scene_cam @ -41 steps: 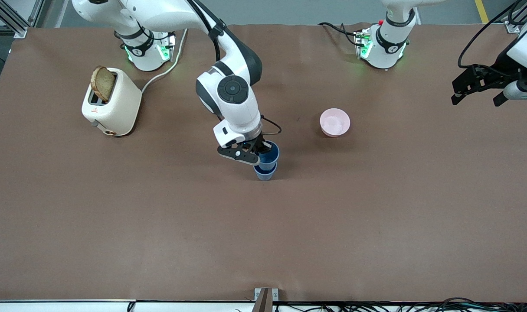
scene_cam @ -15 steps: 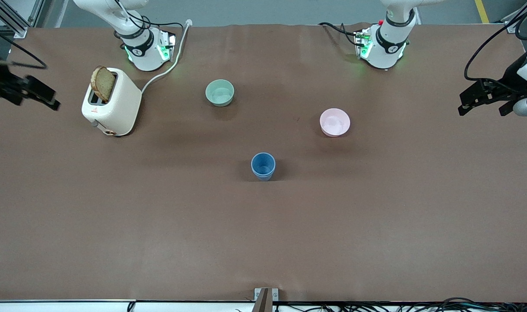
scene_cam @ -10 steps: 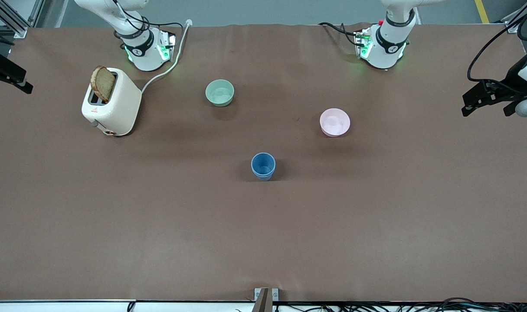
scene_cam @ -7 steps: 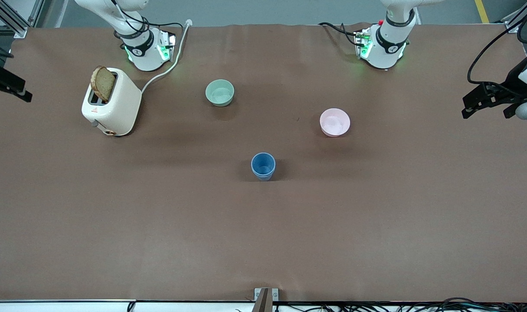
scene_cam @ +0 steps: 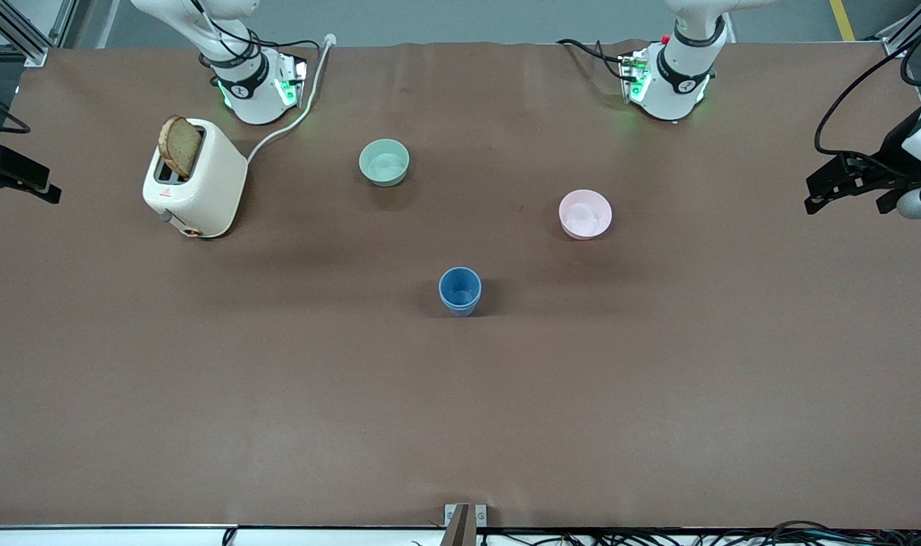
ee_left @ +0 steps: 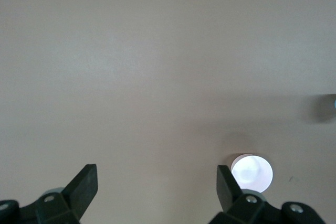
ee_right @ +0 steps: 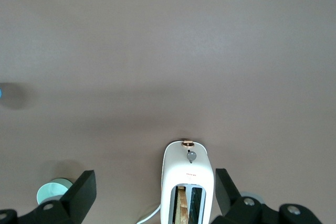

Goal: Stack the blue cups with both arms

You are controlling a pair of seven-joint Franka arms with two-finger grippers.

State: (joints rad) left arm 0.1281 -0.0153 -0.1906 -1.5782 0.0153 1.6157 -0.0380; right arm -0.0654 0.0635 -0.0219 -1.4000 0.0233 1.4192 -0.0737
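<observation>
The two blue cups (scene_cam: 460, 290) stand nested, one inside the other, upright on the brown table near its middle. No gripper touches them. My right gripper (scene_cam: 13, 194) is open and empty, up over the table's edge at the right arm's end; its open fingers (ee_right: 84, 190) frame the toaster in the right wrist view. My left gripper (scene_cam: 845, 194) is open and empty, up over the table's edge at the left arm's end. In the left wrist view its fingers (ee_left: 85, 182) are wide apart over bare table. A sliver of the cups shows in the right wrist view (ee_right: 1, 94).
A cream toaster (scene_cam: 195, 178) with a slice of toast stands toward the right arm's end; it also shows in the right wrist view (ee_right: 188, 179). A pale green bowl (scene_cam: 384, 161) and a pink bowl (scene_cam: 585, 214) sit farther from the front camera than the cups.
The right gripper let go of the upper cup, now nested in the lower one, and withdrew to its end of the table. The left gripper barely shifted.
</observation>
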